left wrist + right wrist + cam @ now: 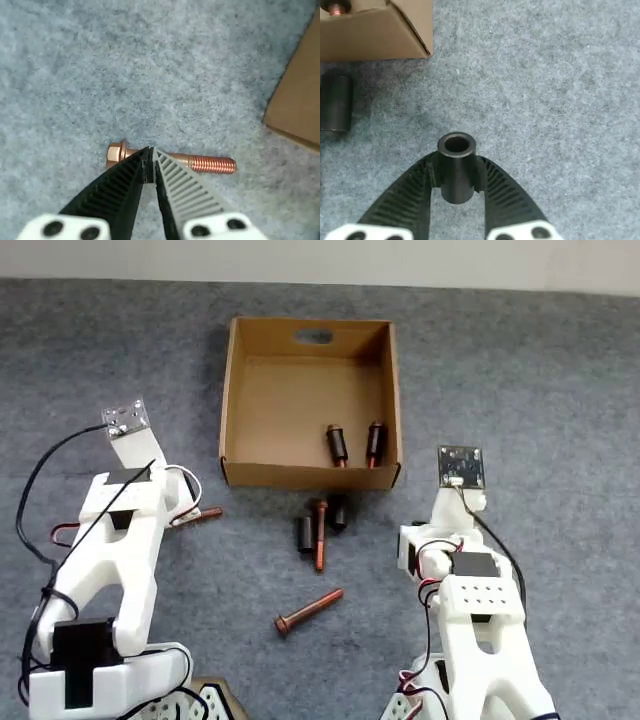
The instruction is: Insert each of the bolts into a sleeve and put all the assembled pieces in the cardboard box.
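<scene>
My left gripper (150, 154) is shut just above a copper bolt (210, 163), which lies crosswise on the carpet; in the high view that bolt (207, 512) sticks out beside the left arm. My right gripper (456, 162) is shut on a black sleeve (456, 150) whose open bore faces up toward the wrist camera. The cardboard box (240, 400) holds two assembled pieces (337, 444) (375, 443). In front of the box lie two loose sleeves (305, 534) (339, 512) with a bolt (320, 535) between them. Another bolt (309, 610) lies nearer the arms.
A box corner (380, 35) and a loose sleeve (335, 102) lie just beyond the right gripper. The box edge (300, 105) is close to the left gripper. Grey carpet covers the table, with open room on both sides of the box.
</scene>
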`<act>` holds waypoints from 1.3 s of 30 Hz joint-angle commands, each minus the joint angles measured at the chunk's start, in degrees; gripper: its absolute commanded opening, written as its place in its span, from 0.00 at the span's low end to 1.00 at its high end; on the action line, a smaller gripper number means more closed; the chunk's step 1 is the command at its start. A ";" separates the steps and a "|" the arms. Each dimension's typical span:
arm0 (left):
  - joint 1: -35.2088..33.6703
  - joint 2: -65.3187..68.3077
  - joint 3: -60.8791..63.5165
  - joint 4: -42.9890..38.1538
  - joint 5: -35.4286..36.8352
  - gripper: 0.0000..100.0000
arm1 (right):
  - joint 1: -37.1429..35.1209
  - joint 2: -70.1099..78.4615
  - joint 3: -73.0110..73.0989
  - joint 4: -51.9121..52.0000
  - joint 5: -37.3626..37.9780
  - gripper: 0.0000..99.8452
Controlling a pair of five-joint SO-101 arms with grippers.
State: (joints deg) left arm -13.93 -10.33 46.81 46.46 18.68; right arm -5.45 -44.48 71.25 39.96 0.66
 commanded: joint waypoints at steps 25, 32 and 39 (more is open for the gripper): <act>4.18 -0.48 -6.55 18.11 31.12 0.24 | 0.66 -1.45 -0.22 -1.10 -0.26 0.01; 3.21 10.95 -7.16 15.47 34.55 0.24 | 0.66 -1.45 -0.22 -1.10 -0.35 0.01; -2.77 17.10 -18.51 20.22 34.29 0.24 | 0.66 -1.45 -0.22 -1.10 -0.26 0.01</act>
State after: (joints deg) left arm -14.02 6.02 33.71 65.27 52.62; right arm -5.45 -44.48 71.25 39.96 0.66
